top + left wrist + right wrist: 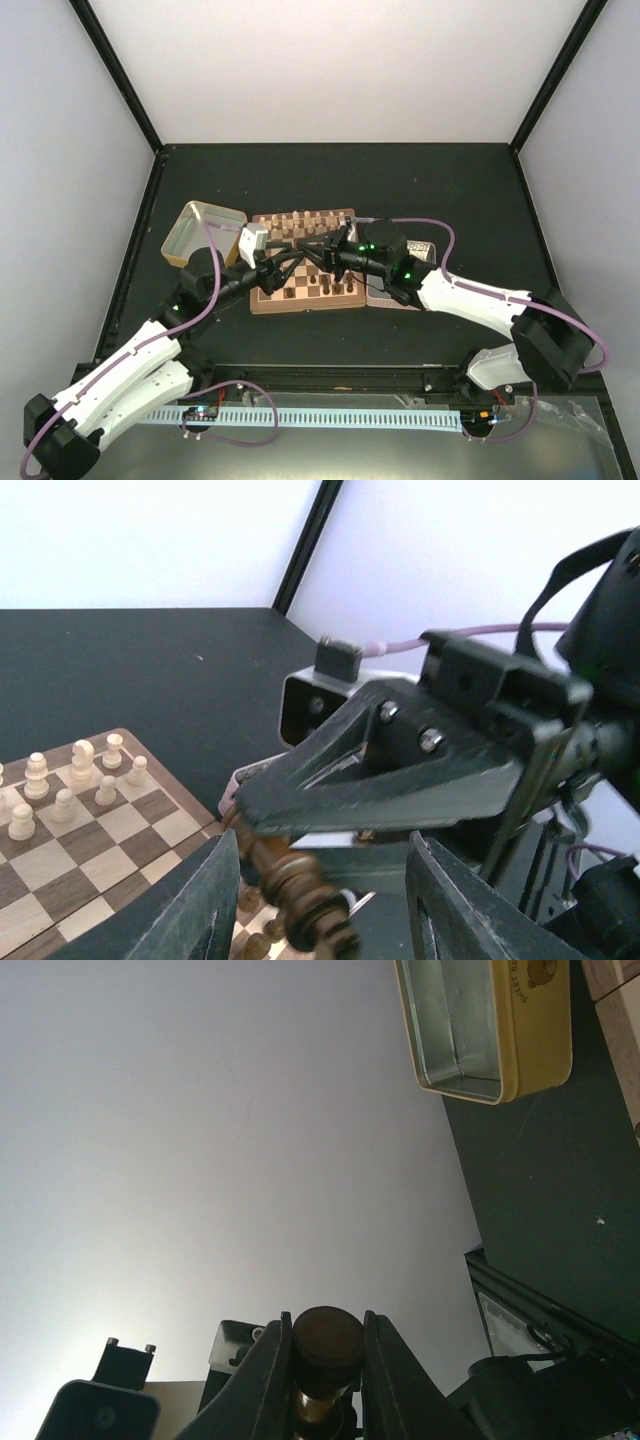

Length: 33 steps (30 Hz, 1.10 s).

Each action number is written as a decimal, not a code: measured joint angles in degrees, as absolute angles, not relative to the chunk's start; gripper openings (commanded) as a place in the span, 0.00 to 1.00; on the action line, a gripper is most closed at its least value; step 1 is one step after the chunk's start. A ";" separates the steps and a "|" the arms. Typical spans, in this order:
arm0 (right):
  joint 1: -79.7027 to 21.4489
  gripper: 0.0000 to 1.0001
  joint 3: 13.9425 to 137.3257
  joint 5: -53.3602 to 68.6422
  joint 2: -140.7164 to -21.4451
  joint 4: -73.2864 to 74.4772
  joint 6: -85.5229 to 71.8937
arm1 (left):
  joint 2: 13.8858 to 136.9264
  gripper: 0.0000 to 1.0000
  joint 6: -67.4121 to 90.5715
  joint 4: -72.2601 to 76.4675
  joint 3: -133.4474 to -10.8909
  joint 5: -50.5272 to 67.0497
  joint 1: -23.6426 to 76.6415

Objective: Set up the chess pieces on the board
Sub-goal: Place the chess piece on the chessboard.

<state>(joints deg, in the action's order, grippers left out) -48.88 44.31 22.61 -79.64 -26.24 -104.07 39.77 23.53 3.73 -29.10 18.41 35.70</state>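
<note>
Right fingers (283,1365) clamped on a dark piece (327,1335), its round end showing between them. Left fingers (200,910) spread wide, straddling that same piece; can't tell if they touch it. Board (130,825) sits below and left of the left fingers, pale men (82,760) standing on it. Reads as a mid-air handover or regrasp. Next, my guess: centre left on the stem, close, then right lets go. Clearance between the two sets of fingers looks tight.

One board (300,306), one gold tin (200,232), two arms (130,372).
</note>
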 measured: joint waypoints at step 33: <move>-42.78 0.63 38.63 9.37 -65.14 -3.90 -85.60 | 55.94 0.08 19.73 -34.33 -51.59 12.73 35.75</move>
